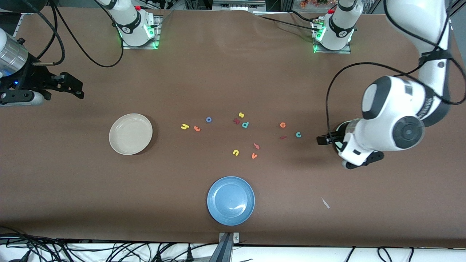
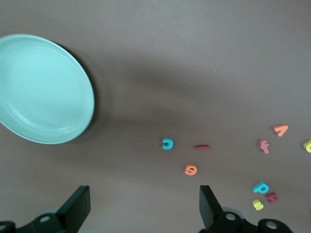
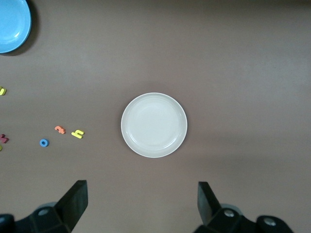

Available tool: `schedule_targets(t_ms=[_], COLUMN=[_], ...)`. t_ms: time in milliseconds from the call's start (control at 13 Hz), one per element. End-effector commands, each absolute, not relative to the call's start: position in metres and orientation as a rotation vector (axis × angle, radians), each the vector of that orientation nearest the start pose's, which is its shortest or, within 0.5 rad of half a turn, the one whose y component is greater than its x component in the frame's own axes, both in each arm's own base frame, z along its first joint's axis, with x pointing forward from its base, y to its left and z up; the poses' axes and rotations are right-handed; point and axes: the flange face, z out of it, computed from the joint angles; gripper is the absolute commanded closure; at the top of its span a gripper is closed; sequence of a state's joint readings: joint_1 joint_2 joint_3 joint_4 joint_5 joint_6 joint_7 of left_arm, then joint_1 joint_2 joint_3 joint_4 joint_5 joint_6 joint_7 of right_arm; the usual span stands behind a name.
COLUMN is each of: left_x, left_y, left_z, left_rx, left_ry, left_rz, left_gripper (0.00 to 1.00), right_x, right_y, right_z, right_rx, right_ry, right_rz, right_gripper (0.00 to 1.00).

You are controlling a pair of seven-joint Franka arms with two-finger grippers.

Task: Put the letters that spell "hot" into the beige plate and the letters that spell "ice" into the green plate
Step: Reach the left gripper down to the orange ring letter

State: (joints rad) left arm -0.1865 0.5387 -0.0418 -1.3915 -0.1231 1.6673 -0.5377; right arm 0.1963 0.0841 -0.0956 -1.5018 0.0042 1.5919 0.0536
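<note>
Letters for "hot", the tiny yellow toy h, pink t and blue ring-shaped o, lie in a loose row on the brown table, at about three o'clock from the round cream-beige plate in the front view; letters for "ice", the orange round e, dark red bar-like i and teal c, sit clustered nearer the left arm's end. Round pale mint-green plate shows clearly only in the left wrist view. Left gripper hangs well above the table, jaws spread wide, empty. Right gripper waits high above the beige plate, jaws wide, empty. Round blue plate lies at six o'clock of the letters
</note>
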Motion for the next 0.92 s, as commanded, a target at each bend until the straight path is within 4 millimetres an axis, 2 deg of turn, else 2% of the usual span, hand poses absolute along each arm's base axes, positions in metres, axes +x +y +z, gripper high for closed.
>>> schedule_targets(t_ms=[0, 308, 462, 846], left_x=[0.647, 0.629, 0.611, 0.578], left_y=[-0.177, -0.206, -0.222, -0.240], left_z=[0.354, 0.305, 0.276, 0.229], left_rx=[-3.084, -3.060, -3.029, -3.030], left_ry=[-0.645, -0.780, -0.787, -0.802], left_rz=[0.447, 0.367, 0.397, 0.367], left_gripper=[0.02, 0.07, 0.11, 0.17], right_x=[0.577, 0.577, 0.577, 0.577], right_y=[0.061, 0.062, 0.062, 0.062], right_z=[0.619, 0.620, 0.619, 0.619], right_rx=[-3.149, -3.149, -3.149, -3.149], right_ry=[-0.073, -0.073, -0.073, -0.073], right_rz=[-0.014, -0.016, -0.014, -0.014], right_gripper=[0.00, 0.00, 0.00, 0.00])
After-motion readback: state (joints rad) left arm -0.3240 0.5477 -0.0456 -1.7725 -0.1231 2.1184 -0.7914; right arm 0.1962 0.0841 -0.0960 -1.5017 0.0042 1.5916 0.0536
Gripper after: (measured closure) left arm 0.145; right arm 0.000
